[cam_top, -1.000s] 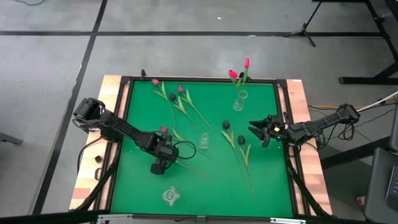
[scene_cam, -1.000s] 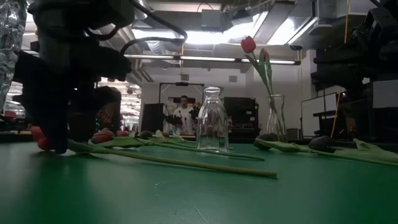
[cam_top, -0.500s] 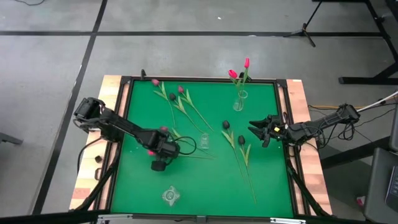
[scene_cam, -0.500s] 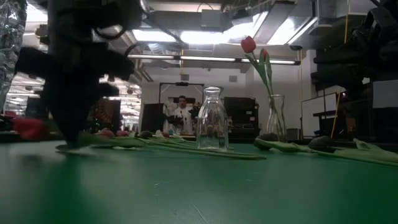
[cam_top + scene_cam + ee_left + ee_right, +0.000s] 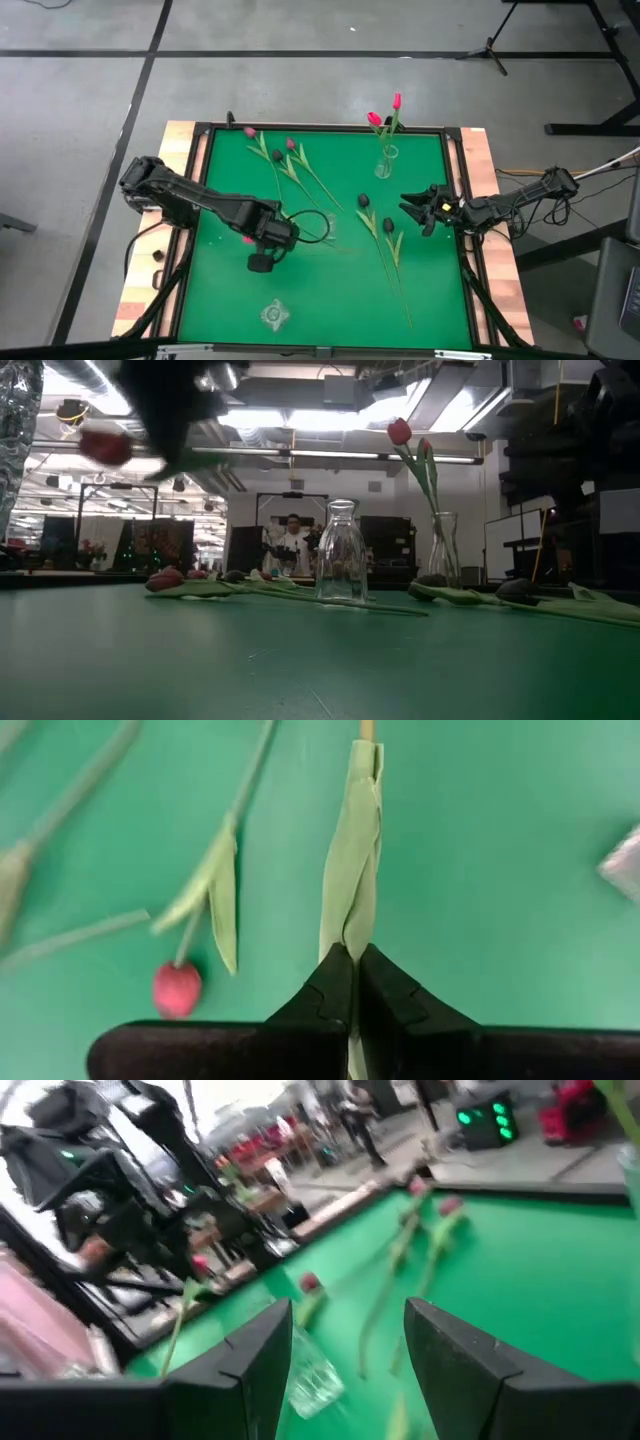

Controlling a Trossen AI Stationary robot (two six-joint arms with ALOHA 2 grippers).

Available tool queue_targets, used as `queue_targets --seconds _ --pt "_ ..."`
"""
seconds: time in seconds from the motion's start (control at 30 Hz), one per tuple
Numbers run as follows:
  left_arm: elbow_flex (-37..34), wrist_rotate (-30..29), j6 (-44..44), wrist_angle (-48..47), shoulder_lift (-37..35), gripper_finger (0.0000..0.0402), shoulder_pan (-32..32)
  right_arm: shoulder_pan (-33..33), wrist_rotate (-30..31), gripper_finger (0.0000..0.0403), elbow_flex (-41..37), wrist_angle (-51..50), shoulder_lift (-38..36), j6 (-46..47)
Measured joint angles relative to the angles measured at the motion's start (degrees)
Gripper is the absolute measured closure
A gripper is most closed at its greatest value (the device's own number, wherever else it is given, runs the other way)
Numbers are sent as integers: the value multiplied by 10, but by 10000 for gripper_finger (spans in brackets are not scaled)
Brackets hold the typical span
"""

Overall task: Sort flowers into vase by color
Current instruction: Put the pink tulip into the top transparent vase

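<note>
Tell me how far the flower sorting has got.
Done: two bright pink-red tulips stand in the far vase. In hand: the left hand is shut on the stem of a red tulip, lifted off the mat. Left: three tulips lie at the far side, two near-black ones lie by the open right hand, and the middle vase looks empty.

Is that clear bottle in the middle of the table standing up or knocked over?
Standing up. The low view shows the clear bottle upright on the green table, neck pointing up.
</note>
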Motion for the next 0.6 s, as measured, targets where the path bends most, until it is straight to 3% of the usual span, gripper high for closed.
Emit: queue_targets --seconds 0.2,0.4,0.47,0.6 --pt "90 -61 127 -64 5 401 15 0 -97 210 78 -1 0 -85" --pt "146 -153 316 -81 41 401 46 0 -70 210 235 -166 49 -111" --pt "151 -208 405 -70 54 401 50 0 -59 210 280 -200 78 -112" --pt "151 -392 602 0 84 401 50 0 -58 210 346 -229 134 -96"
